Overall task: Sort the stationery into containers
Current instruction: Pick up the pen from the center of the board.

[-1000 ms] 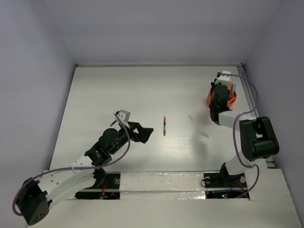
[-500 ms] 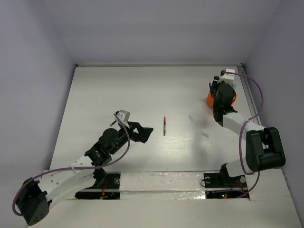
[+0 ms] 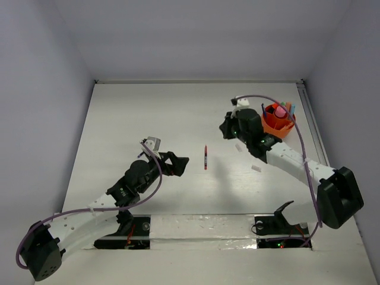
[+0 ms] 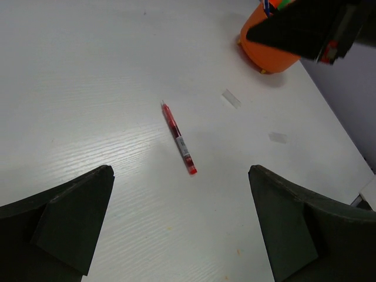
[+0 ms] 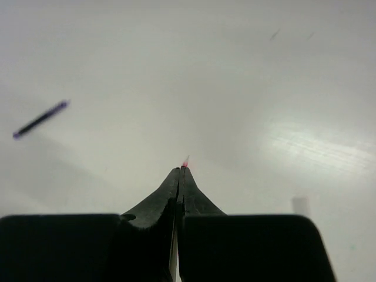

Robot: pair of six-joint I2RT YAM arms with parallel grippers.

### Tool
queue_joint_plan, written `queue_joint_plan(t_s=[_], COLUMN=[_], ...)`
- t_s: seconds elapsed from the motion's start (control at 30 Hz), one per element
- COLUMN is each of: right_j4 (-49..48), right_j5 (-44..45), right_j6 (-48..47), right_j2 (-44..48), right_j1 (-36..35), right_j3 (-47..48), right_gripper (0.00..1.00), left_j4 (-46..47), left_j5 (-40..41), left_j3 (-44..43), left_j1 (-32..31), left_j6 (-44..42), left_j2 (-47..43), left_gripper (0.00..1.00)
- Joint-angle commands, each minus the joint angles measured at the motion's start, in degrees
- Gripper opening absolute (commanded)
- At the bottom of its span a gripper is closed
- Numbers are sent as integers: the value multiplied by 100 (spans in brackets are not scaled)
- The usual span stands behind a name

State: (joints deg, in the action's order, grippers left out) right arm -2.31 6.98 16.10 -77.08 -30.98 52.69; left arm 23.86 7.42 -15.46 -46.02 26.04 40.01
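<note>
the label on the red pen (image 4: 179, 139) cannot be read; the right gripper (image 5: 181, 171), jaws together, has been moved off the orange cup (image 3: 277, 124), and the left gripper (image 3: 181, 164) is held apart.

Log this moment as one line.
left gripper: open, aimed at red pen | right gripper: shut | red pen: on table | orange holder: holds pens

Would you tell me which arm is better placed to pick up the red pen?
Left: the left end effector is open and faces the red pen, centred in its wrist view; the right end effector is shut.
</note>
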Motion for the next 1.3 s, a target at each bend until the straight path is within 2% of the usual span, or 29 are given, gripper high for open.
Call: queue_joint_plan(t_s=[0.0, 0.03, 0.07, 0.17, 0.23, 0.4, 0.63, 0.83, 0.93, 0.97, 1.03, 1.07, 1.2, 1.27], right_j4=[801, 880, 924, 1143, 1302, 1513, 1724, 2173, 2287, 2244, 2217, 2173, 1788, 1036], right_j5=[-557, -566, -566, -593, -558, -471, -101, 539, 672, 699, 752, 761, 805, 586], right_j6=[631, 675, 684, 658, 658, 728, 816, 904, 992, 1035, 1071, 1097, 1106, 1124], right_j2=[-105, -193, -376, -885, -1159, -1888, -2627, -3260, -3507, -3577, -3630, -3639, -3403, -2850], right_j1=[-267, -329, -451, -584, -724, -927, -1121, -1244, -1305, -1305, -1305, -1305, -1305, -1305], right_j3=[-188, -154, -127, 197, 434, 883, 1305, 1771, 1868, 1859, 1859, 1859, 1685, 1404], right_gripper=[3, 9, 25, 51, 56, 57, 51, 38, 29, 19, 10, 0, 0, 0], left_j4=[-21, -48, -56, -66, 4, 110, 49, 198, 286, 304, 339, 356, 532, 707], left_j5=[348, 374, 365, 278, 129, -21, -118, -354, -495, -531, -601, -636, -716, -943], left_j3=[-202, -211, -211, -194, -133, -45, 8, 70, 96, 105, 131, 140, 193, 202], left_j1=[-12, -12, -12, -12, -12, -12, -12, -12, -12, -12, -12, -12, -12, -12], left_j6=[173, 208, 252, 357, 471, 779, 832, 823, 832, 832, 859, 867, 964, 1008], left_j2=[-90, -98, -125, -90, -37, 218, 279, 341, 464, 507, 587, 622, 780, 937], left_gripper=[99, 99, 99, 99, 99, 97, 87, 70, 63, 60, 59, 59, 58, 56])
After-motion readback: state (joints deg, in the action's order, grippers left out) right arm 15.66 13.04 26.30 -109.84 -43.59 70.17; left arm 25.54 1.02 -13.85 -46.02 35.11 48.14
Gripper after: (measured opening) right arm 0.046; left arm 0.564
